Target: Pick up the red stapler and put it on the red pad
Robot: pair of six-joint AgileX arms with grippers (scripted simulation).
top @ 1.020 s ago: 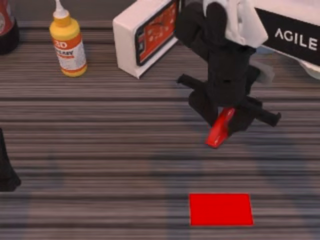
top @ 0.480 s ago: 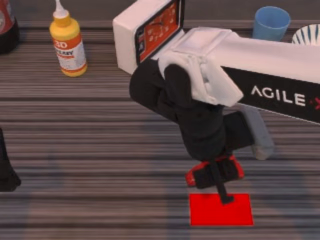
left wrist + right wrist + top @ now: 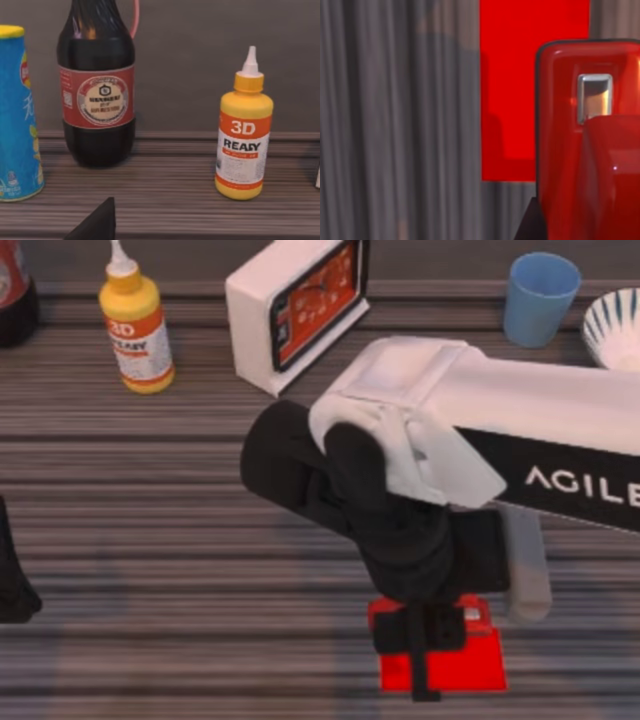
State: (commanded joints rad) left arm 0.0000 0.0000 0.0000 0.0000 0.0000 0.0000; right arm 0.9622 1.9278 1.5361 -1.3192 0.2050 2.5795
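Observation:
My right gripper (image 3: 425, 635) is shut on the red stapler (image 3: 380, 612), which lies crosswise between its fingers with a red end showing on each side. It hangs over the back edge of the red pad (image 3: 475, 668), a flat rectangle near the table's front edge; whether they touch I cannot tell. In the right wrist view the glossy stapler (image 3: 590, 140) fills the near side, with the pad (image 3: 520, 75) beyond it. My left gripper (image 3: 12, 590) is parked at the table's left edge, and one of its dark fingers (image 3: 100, 225) shows in the left wrist view.
A yellow glue bottle (image 3: 135, 330) and a white-cased clock (image 3: 295, 310) stand at the back. A blue cup (image 3: 540, 295) and a striped bowl (image 3: 615, 330) sit at the back right. A dark sauce bottle (image 3: 97, 85) and a blue can (image 3: 15, 115) stand at the back left.
My right arm has swung from the middle of the table toward the front, carrying the stapler down to the pad. The stapler has turned crosswise. The left arm has not moved.

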